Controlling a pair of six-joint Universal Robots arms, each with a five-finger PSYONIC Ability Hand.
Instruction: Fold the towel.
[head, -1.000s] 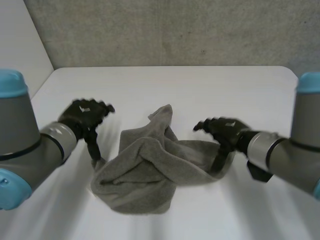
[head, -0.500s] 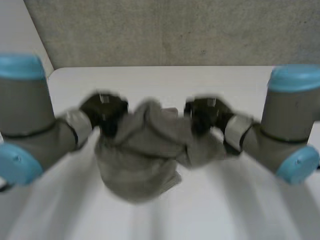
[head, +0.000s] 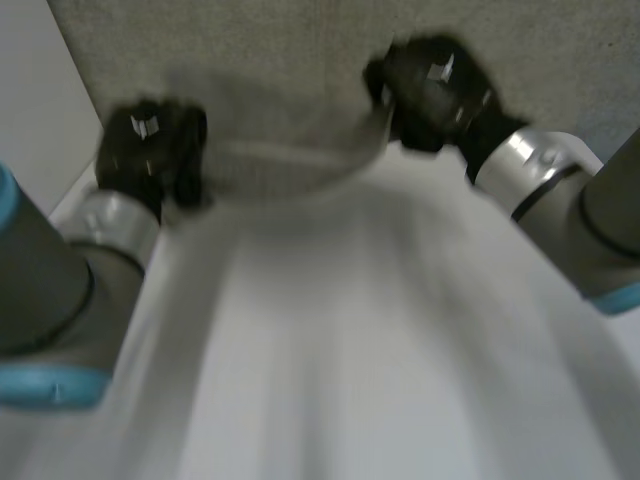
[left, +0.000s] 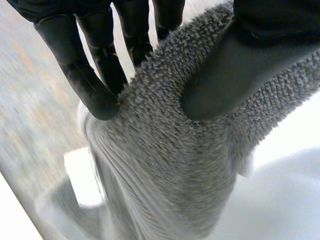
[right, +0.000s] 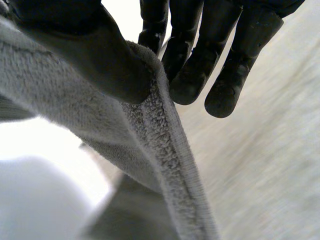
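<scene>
head view: the towel is held up off the worktop between the left robot hand and the right robot hand. left wrist view: a thick bunch is pinched by thumb and fingers. right wrist view: a thin edge is pinched, and could be shaken loose.

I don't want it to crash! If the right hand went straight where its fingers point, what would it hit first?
The right hand, pinching the towel, would probably hit the grey wall first. Nothing else shows past its fingertips, though depth is hard to judge.
</scene>
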